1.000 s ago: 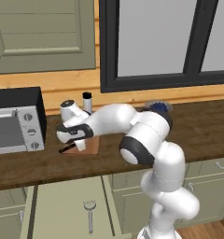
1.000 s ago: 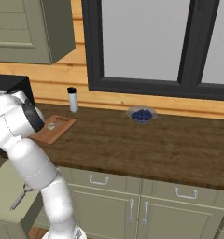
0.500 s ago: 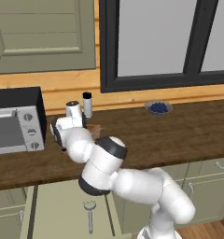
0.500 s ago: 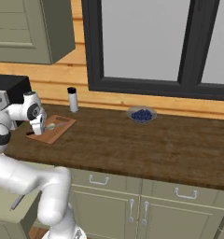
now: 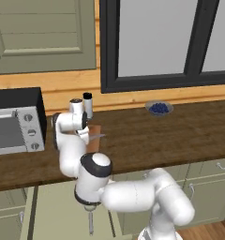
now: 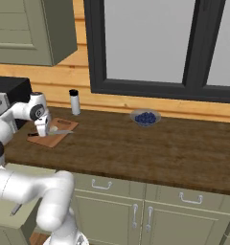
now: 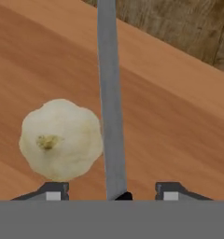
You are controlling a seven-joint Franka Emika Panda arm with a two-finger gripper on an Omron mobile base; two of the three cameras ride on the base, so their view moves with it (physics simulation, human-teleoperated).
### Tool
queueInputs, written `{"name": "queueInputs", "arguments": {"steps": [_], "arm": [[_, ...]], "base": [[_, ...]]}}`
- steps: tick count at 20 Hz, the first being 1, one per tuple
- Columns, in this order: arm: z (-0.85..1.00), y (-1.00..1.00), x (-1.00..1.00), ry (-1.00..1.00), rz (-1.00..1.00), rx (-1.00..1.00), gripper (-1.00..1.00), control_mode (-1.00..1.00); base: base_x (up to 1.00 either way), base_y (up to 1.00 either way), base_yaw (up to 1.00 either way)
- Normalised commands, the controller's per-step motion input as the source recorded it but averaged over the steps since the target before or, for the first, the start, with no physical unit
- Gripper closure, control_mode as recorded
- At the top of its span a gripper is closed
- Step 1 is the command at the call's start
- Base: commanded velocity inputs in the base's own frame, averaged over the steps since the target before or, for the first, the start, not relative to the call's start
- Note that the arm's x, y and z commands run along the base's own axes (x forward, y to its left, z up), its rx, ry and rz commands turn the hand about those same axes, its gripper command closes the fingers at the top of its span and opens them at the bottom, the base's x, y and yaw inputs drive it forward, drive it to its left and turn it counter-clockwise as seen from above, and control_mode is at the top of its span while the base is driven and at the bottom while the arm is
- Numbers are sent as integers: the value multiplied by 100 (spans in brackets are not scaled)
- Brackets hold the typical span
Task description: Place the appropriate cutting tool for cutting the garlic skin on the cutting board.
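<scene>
Fingers (image 7: pixel 112 192): hand view shows the two dark tips spread wide, one on each side of the knife, touching neither it nor the garlic; nothing is held.
Hand position: over the near left part of the cutting board (image 6: pixel 52 134), right base view (image 6: pixel 41 129).
Cutting tool: knife (image 7: pixel 110 102) lies flat on the board, its grey blade running up the middle of the hand view and past the board's far edge. In the right base view (image 6: pixel 53 133) its black handle is at the left end and the blade points right across the board. In the left base view the blade tip (image 5: pixel 96 136) sticks out to the right of the hand.
Garlic (image 7: pixel 61 139): pale, lobed, stem scar facing the camera; rests on the board just beside the blade; whether they touch cannot be told. Right base view (image 6: pixel 53 128).
Cutting board: reddish-brown wood (image 7: pixel 179 140), on the dark wooden tabletop (image 6: pixel 150 148) near its left end; mostly hidden behind the arm in the left base view (image 5: pixel 96 130).
Other items: slim cylinder with a dark cap (image 6: pixel 74 102) stands behind the board by the wall; bowl of blue berries (image 6: pixel 145 117) well apart to the right; microwave (image 5: pixel 15 121) at the left end of the tabletop.
</scene>
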Motion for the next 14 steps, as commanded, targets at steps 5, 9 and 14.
{"name": "queueInputs", "arguments": {"steps": [5, 9, 14], "arm": [[85, -27, -61, -27, 0, 2, -100, -100], [80, -39, -80, -25, 0, 0, -100, -100], [32, -66, -82, -16, 0, 5, -100, -100]], "base": [[0, 0, 0], [0, 0, 0], [0, 0, 0]]}}
